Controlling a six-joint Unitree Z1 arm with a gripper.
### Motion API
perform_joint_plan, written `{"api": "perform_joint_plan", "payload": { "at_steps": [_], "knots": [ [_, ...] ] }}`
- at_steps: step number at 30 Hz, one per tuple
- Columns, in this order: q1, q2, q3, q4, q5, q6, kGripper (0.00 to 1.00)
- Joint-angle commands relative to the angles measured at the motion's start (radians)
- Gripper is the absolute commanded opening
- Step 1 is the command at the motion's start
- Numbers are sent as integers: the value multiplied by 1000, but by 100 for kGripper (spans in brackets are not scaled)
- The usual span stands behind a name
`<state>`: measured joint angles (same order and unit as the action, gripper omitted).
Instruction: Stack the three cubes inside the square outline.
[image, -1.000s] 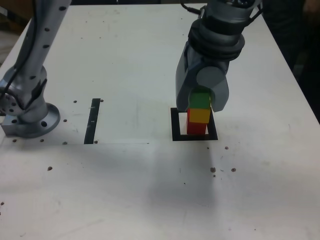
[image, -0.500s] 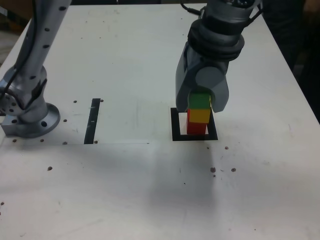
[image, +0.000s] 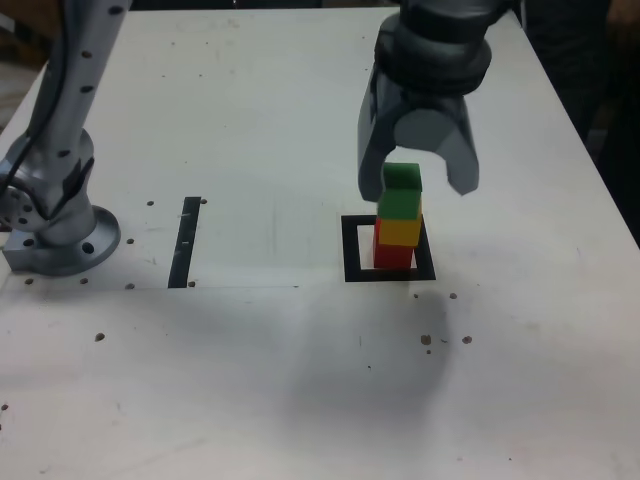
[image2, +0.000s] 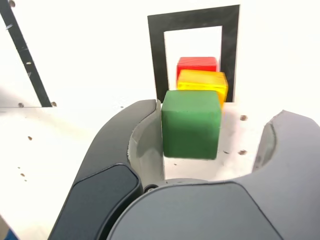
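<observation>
In the exterior view, right of centre, we see a stack of three matte cubes: a solid green cube on top, a solid yellow cube in the middle and a solid red cube at the bottom. The red cube stands inside the thick black square outline with the pale centre, toward the exterior view's right side of that frame.

The grey gripper comes down from the upper right of the exterior view, its jaws standing open around the green cube. In the wrist view we find a clear gap between the green cube and one finger, while the other finger is right beside it; whether they touch, we cannot quite tell.

A narrow straight black strip lies left of centre in the exterior view, on the white tabletop, and a round grey metal base sits at the left edge.
</observation>
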<state>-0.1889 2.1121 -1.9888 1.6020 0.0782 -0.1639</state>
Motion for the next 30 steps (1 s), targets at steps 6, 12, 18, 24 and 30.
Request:
{"api": "perform_joint_plan", "payload": {
  "at_steps": [6, 12, 18, 24, 30],
  "knots": [
    [-12, -166, 84, 28, 26, 14, 99],
    [-10, -399, 323, 27, 39, 18, 99],
    [-1, -573, 551, 15, 20, 17, 99],
    [0, -655, 764, -24, -13, 12, 99],
    [0, -679, 1055, -248, -44, 2, 100]
  ]
}}
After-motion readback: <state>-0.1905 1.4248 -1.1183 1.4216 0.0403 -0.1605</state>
